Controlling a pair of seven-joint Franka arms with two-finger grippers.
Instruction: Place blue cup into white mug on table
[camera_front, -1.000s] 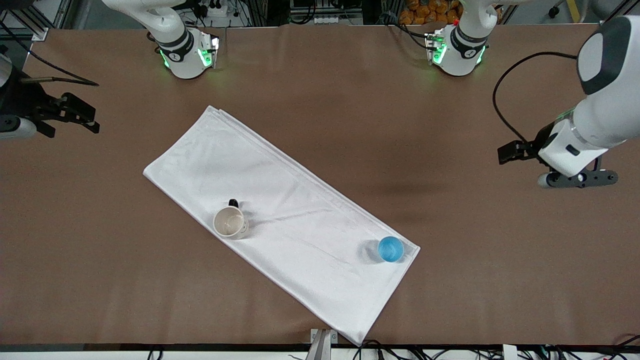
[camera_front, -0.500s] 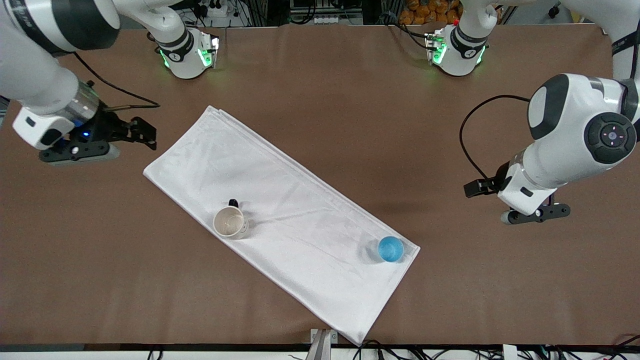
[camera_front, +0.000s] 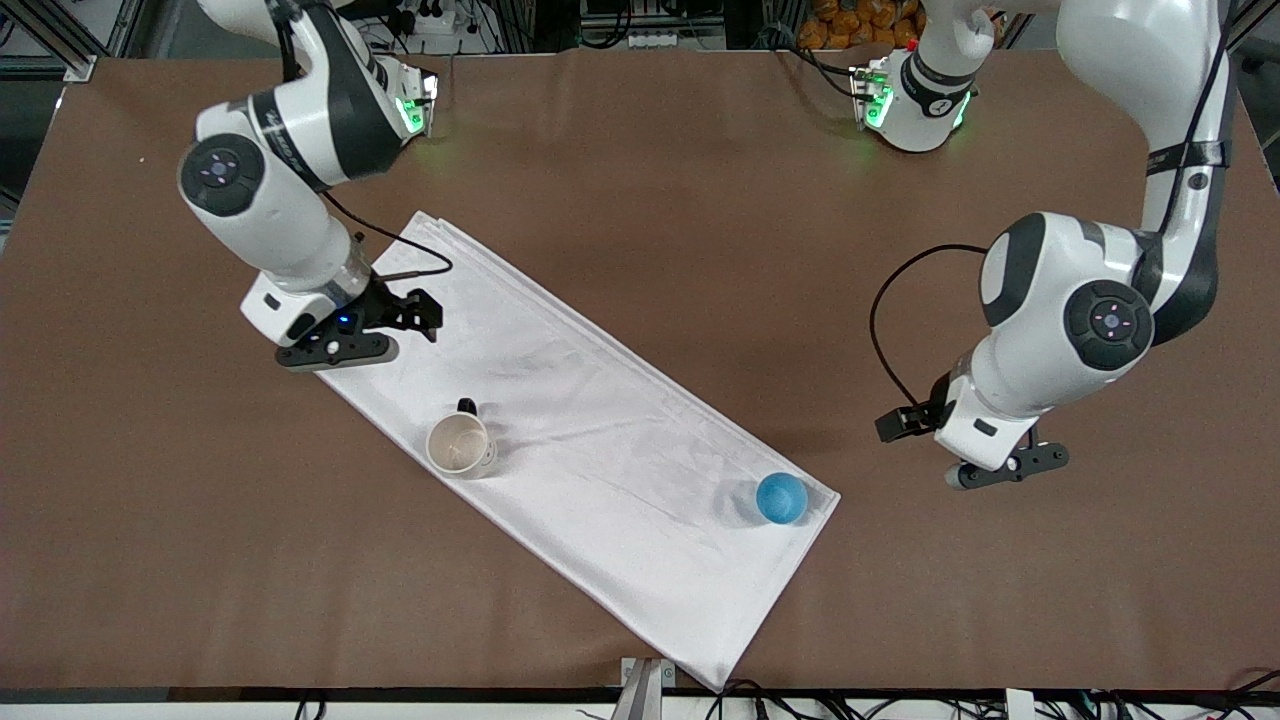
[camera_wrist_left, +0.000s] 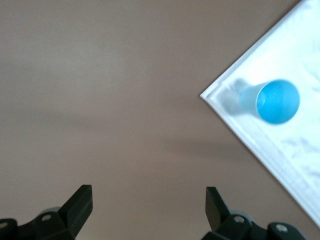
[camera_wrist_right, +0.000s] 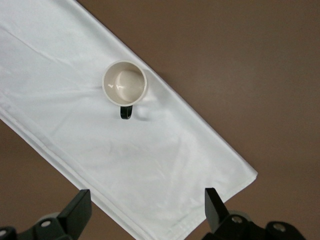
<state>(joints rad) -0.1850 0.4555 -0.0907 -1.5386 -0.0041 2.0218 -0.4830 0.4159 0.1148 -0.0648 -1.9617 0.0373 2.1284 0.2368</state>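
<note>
Resting on the brown worktop (camera_front: 640, 180), the white cloth (camera_front: 560, 440) carries the white mug (camera_front: 458, 443) and, well apart, the blue cup (camera_front: 781, 497). Both tools, left (camera_front: 897, 423) and right (camera_front: 425, 312), hang open-fingered and empty. Grasp and transfer remain undone.

Blue cup (camera_front: 781, 497), off-white mug (camera_front: 459, 444), white cloth (camera_front: 590, 440), brown table (camera_front: 700, 200).

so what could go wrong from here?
1. The blue cup and the white mug both stand on a loose white cloth; a dragging tool could shift the cloth and tip either.
2. The cup sits at the cloth's corner, so a grasp may snag the hem.
3. Left tool and right tool, both open, are far apart now and would crowd each other only if both went to the mug.
</note>
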